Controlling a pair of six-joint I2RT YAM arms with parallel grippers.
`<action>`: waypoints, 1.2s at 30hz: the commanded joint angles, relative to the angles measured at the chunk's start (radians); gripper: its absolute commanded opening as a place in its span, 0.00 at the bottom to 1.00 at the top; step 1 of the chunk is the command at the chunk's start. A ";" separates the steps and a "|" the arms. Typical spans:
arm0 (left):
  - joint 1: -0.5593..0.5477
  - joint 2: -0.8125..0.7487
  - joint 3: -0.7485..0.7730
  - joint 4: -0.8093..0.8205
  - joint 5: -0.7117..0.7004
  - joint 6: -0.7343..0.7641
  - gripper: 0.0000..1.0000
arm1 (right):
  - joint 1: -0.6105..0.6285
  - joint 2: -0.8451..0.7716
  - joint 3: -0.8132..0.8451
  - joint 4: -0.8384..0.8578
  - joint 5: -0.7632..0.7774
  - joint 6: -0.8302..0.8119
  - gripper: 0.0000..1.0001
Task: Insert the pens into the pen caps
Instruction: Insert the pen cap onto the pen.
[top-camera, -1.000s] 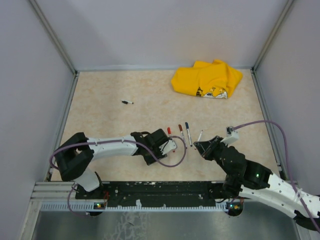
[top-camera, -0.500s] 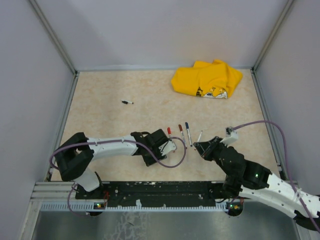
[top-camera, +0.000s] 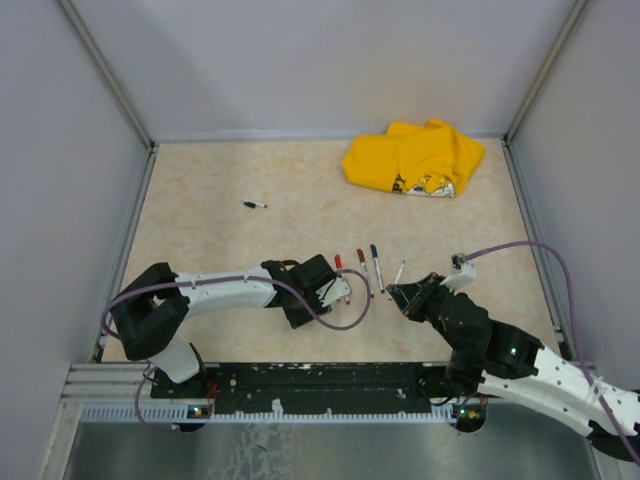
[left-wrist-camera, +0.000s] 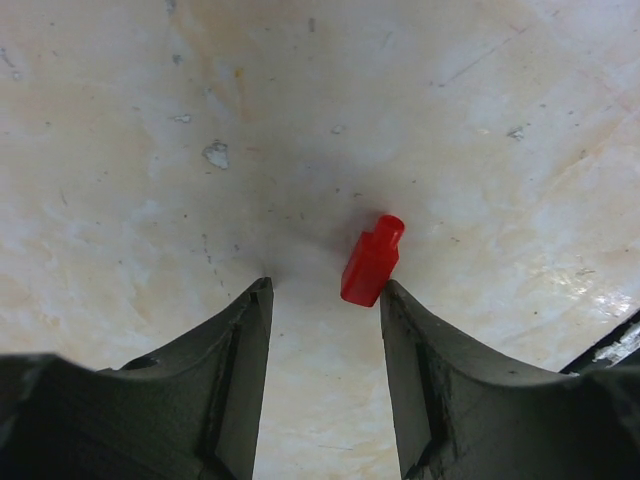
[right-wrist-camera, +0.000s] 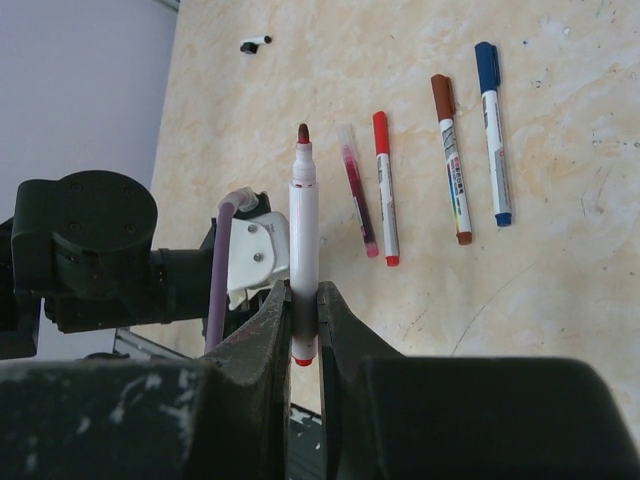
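Red pen cap (left-wrist-camera: 372, 262) lying on the table (left-wrist-camera: 140, 150) near the middle of the near edge, right by the left gripper (left-wrist-camera: 325, 295), fingers apart. Open red pen (right-wrist-camera: 303, 230) squeezed tight in the right gripper (right-wrist-camera: 303, 292). Other pens (right-wrist-camera: 385, 190) lying just beside.

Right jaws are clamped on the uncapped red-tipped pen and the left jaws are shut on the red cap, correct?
Not quite. On the right gripper the jaws do clamp the uncapped red-tipped pen, but on the left gripper they stand open, with the red cap lying loose on the table at their tips. The left wrist view shows it.
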 joint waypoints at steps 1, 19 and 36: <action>0.031 -0.013 0.013 -0.012 -0.049 0.011 0.53 | 0.006 -0.002 -0.010 0.046 0.016 0.021 0.00; 0.078 0.054 0.079 0.073 -0.038 -0.028 0.54 | 0.006 0.008 -0.009 0.050 0.009 0.015 0.00; 0.078 -0.035 0.125 0.005 -0.159 -0.312 0.52 | 0.006 0.009 -0.016 0.061 0.005 0.015 0.00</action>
